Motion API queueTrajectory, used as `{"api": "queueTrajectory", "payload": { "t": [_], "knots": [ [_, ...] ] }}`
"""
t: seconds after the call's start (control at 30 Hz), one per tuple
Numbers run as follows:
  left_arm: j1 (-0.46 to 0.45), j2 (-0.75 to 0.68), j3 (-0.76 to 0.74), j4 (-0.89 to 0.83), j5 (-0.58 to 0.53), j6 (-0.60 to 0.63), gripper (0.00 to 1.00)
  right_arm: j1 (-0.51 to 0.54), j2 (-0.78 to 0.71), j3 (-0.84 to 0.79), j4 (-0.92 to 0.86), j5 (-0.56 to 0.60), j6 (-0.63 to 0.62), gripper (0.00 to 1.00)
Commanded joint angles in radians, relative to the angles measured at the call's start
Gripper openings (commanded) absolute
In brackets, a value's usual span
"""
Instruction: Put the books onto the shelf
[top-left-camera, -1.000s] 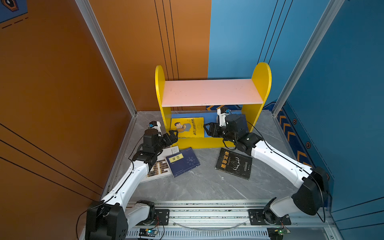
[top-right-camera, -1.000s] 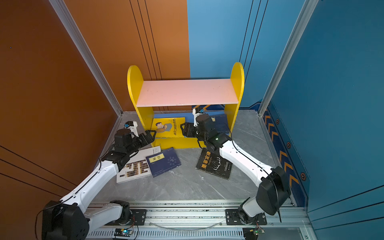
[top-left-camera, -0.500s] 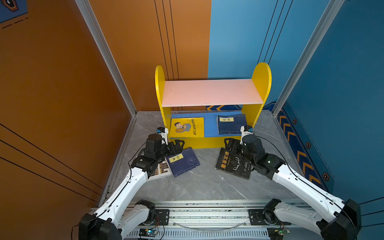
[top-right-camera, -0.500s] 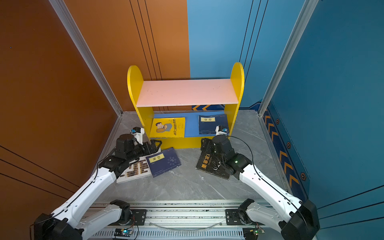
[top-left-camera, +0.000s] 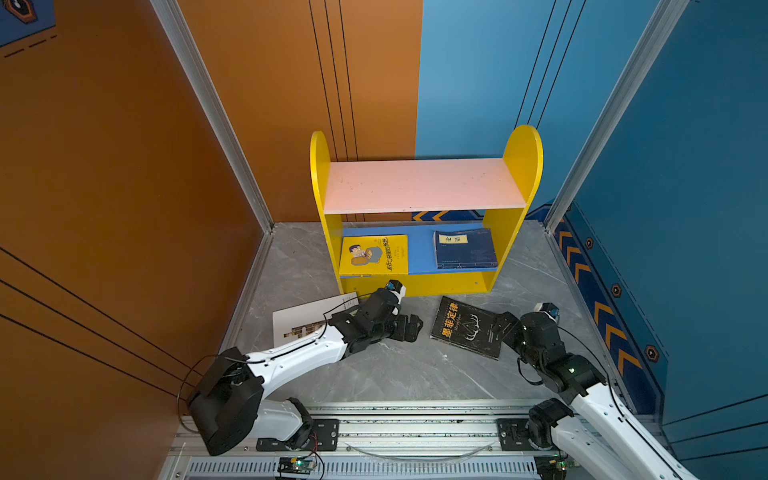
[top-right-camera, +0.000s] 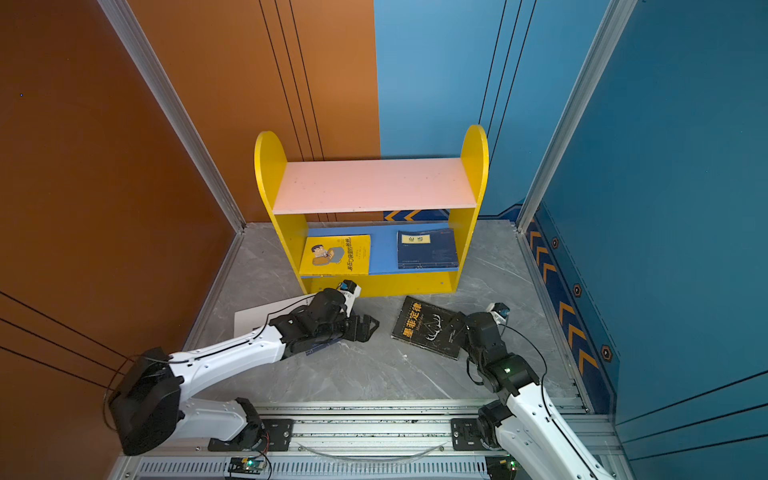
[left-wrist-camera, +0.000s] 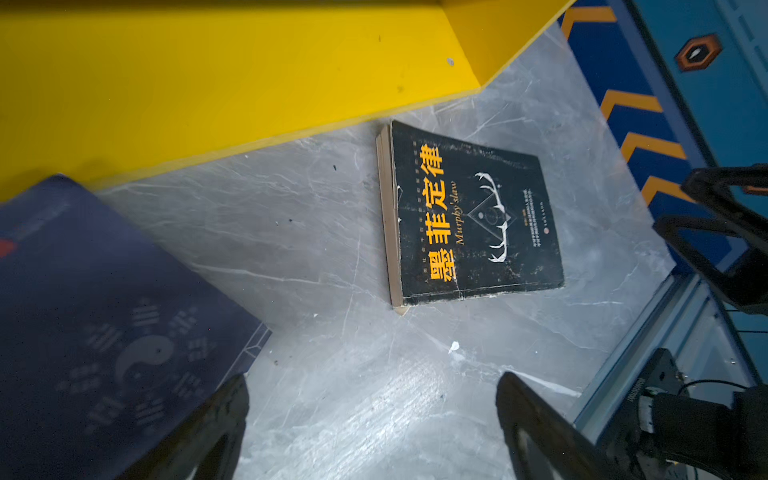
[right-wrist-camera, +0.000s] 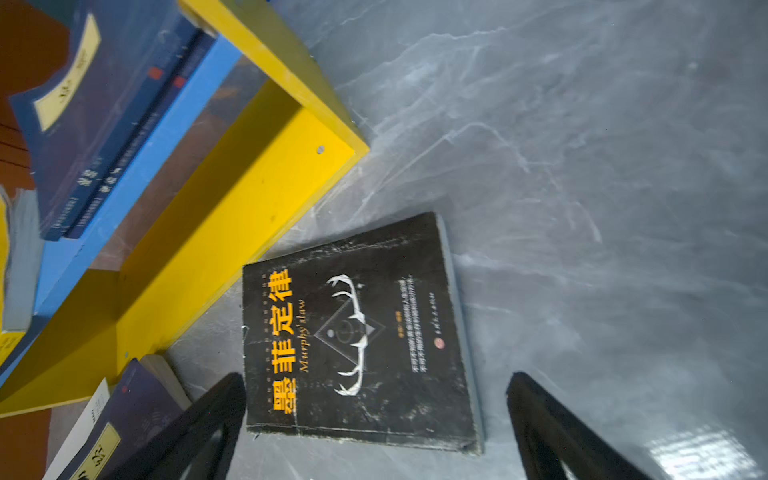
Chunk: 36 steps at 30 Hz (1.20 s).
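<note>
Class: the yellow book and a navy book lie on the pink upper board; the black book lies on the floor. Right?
No: the yellow book and navy book lie on the blue lower board, as both top views show. The rest holds.

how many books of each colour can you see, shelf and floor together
navy books: 3, two stacked here, one loose
yellow book: 1
black book: 1
white book: 1
total: 6
</note>
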Motion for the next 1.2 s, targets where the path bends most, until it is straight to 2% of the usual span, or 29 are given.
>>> {"api": "queueTrajectory", "payload": {
  "t": [0.0,0.2,0.37,0.5,0.53,0.77,0.97,1.17],
  "knots": [
    [-0.035,0.092,0.067,0.033,-0.063,0.005,0.92,-0.032,-0.087,-0.072,-0.096,-0.053,0.054,1.00],
    [-0.080,0.259,0.152,0.053,-0.006,-0.001,0.89,-0.093,-0.214,-0.197,-0.109,-0.129,0.093,0.99],
    [-0.095,0.353,0.212,0.058,0.003,-0.009,0.87,-0.124,-0.204,-0.249,-0.071,-0.158,0.094,0.99],
    [-0.102,0.415,0.274,0.052,0.013,-0.020,0.88,-0.137,-0.128,-0.287,0.047,-0.201,0.102,0.97],
    [-0.104,0.426,0.282,0.053,0.013,-0.021,0.83,-0.137,-0.106,-0.291,0.073,-0.207,0.102,0.96],
    [-0.110,0.510,0.342,0.072,0.055,-0.031,0.79,-0.145,0.086,-0.278,0.270,-0.248,0.079,0.95],
    [-0.111,0.540,0.371,0.078,0.081,-0.031,0.69,-0.147,0.237,-0.224,0.325,-0.275,0.057,0.94],
    [-0.111,0.522,0.359,0.086,0.077,-0.035,0.58,-0.148,0.325,-0.171,0.334,-0.280,0.034,0.93]
  ]
}}
